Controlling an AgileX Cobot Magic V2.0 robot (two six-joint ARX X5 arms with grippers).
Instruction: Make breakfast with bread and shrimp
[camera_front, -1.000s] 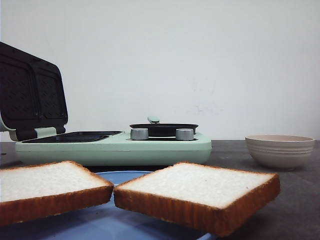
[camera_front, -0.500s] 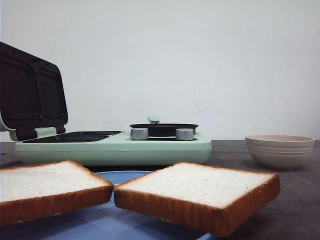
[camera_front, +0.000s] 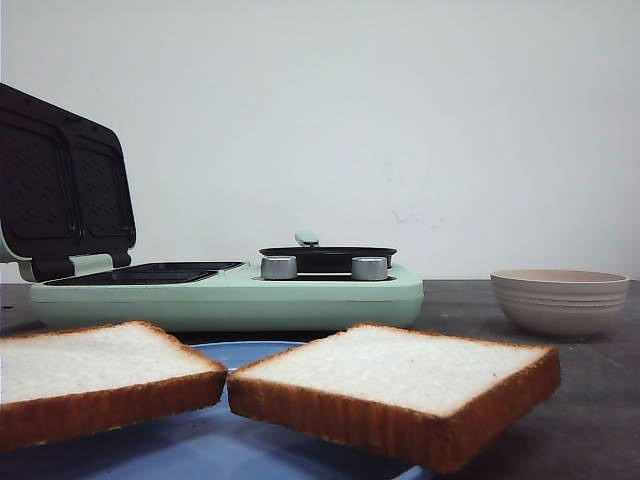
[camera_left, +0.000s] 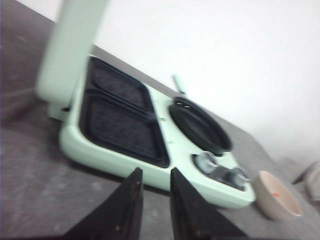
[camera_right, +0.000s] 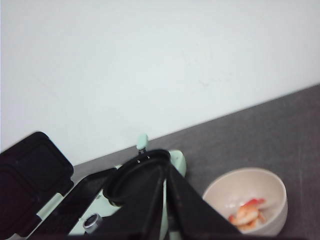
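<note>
Plain white wall backs a dark grey desk (camera_front: 600, 420). Nearest the front camera, two slices of bread lie on a blue plate (camera_front: 250, 440): the left slice (camera_front: 95, 365) and the right slice (camera_front: 400, 375), side by side with their corners almost touching. Farther back stands a mint-green breakfast maker (camera_front: 230, 295) with its lid (camera_front: 65, 185) raised at the left, showing two dark grill plates (camera_left: 120, 120). On its right half sits a small black pan (camera_front: 328, 258), with two silver knobs (camera_front: 325, 268) in front of it. To the right of the appliance, well apart from the bread, is a beige bowl (camera_front: 560, 300); the right wrist view shows the shrimp (camera_right: 247, 212) lying inside it. The left end effector (camera_left: 152, 192) hangs over the desk near the appliance's front, its fingers slightly apart and holding nothing. The right end effector (camera_right: 165, 200) hovers above the pan and bowl, its fingers nearly together, empty.
</note>
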